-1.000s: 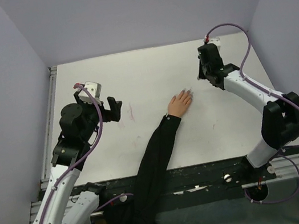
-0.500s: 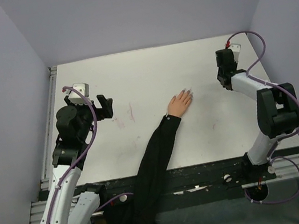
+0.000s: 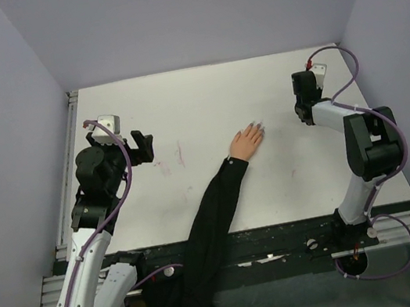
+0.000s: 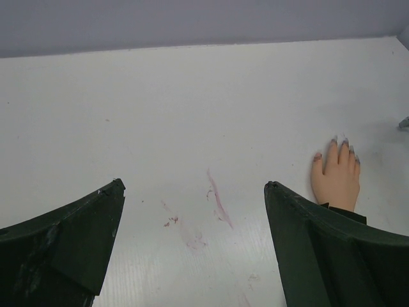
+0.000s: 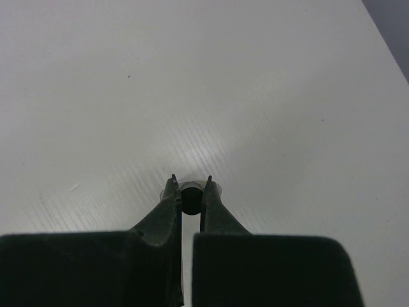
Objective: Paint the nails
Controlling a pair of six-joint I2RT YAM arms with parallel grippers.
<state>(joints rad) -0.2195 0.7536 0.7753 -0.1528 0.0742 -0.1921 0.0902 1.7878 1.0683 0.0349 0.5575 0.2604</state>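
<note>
The pale peach fake hand (image 3: 248, 143) lies palm down at the table's middle, with its long black sleeve (image 3: 212, 216) running to the near edge. Its greyish-purple nails (image 3: 256, 126) point to the far right. They also show in the left wrist view (image 4: 343, 142), on the hand (image 4: 337, 178). My left gripper (image 3: 143, 147) is open and empty, well to the left of the hand. My right gripper (image 3: 303, 114) is at the far right, apart from the hand. In the right wrist view it (image 5: 190, 185) is shut on the small dark round cap of a bottle (image 5: 190, 197) standing on the table.
Faint pink smears (image 4: 217, 201) mark the white table (image 3: 203, 98) between my left gripper and the hand. Lavender walls close in the table at the back and on both sides. A black rail (image 3: 283, 235) runs along the near edge.
My right arm has drawn back to the right, away from the hand, and folded in. My left gripper has shifted a little to the left.
</note>
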